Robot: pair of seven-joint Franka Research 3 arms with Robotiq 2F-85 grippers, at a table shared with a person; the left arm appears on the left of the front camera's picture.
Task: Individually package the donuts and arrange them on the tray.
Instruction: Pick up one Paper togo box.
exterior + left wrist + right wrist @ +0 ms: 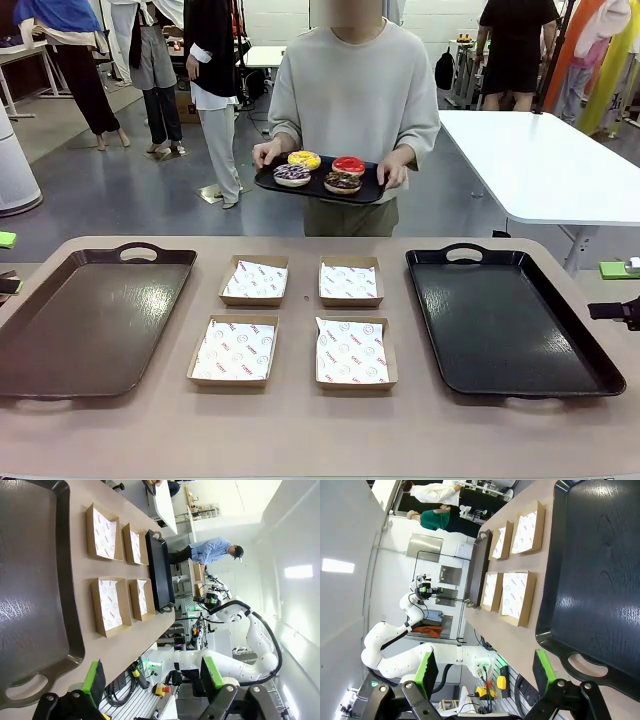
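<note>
Watching from my desk, I judge the job not yet begun; all four donuts sit on the small serving tray (pixel 368 192) that a person (pixel 355 90) holds by both ends at the far side of the table (pixel 300 430), well apart from either gripper; none is boxed and none lies on a table tray. I count four donuts: one yellow donut (pixel 304 159), one red donut (pixel 348 165), one purple-sprinkled donut (pixel 292 174) and one chocolate donut (pixel 342 182). I count four open cardboard boxes, each lined with printed paper, in two rows of two mid-table: far-left box (pixel 254 280), far-right box (pixel 350 281), near-left box (pixel 234 351), near-right box (pixel 351 352). There are two big handled trays: the brown tray (pixel 60 350) on my left and the black tray (pixel 500 330) on my right, both bare. My left gripper (pixel 152 675) has its jaws wide apart on nothing; my right gripper (pixel 485 667) likewise, spread and empty. Every donut remains to be boxed and set out.
</note>
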